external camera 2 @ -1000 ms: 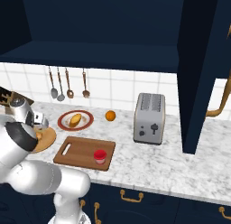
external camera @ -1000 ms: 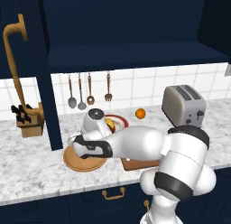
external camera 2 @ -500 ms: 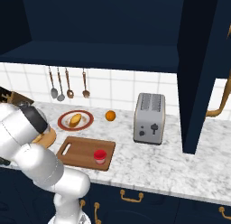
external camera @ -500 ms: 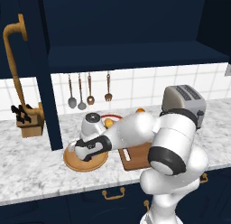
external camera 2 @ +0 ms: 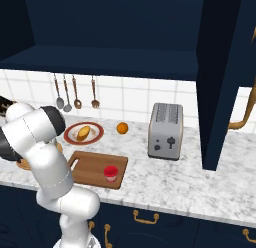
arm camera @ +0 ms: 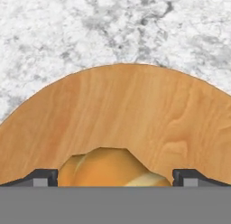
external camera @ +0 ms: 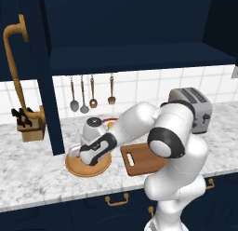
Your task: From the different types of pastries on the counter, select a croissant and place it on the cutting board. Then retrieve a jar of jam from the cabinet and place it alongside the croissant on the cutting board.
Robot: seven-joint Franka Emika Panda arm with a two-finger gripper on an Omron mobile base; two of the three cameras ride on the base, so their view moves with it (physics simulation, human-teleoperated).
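Hovering low over the round wooden plate (arm camera: 135,114), gripper (arm camera: 115,177) standing open, its two dark fingertips (arm camera: 43,177) spread wide to either side of the croissant (arm camera: 106,166) and not visibly touching it. Croissant lying on that plate, just between the tips, pale golden and lumpy. Plate resting on the white marble table (arm camera: 67,33), near its front edge in the left base view, just left of the cutting board (external camera: 139,159).

Sitting on the cutting board (external camera 2: 90,167) in the right base view, at the corner nearest the front and far from the slot handle: the jar of jam (external camera 2: 111,173), red and upright.

Lying farther back on a red-rimmed plate (external camera 2: 70,137), the oblong loaf-like pastry (external camera 2: 84,132); resting beside it to the right, well apart, an orange (external camera 2: 122,127). Standing right of that, a silver toaster (external camera 2: 165,130). Hanging on the tiled wall behind, a row of utensils (external camera 2: 75,92), under the dark navy cabinet (external camera 2: 120,37).
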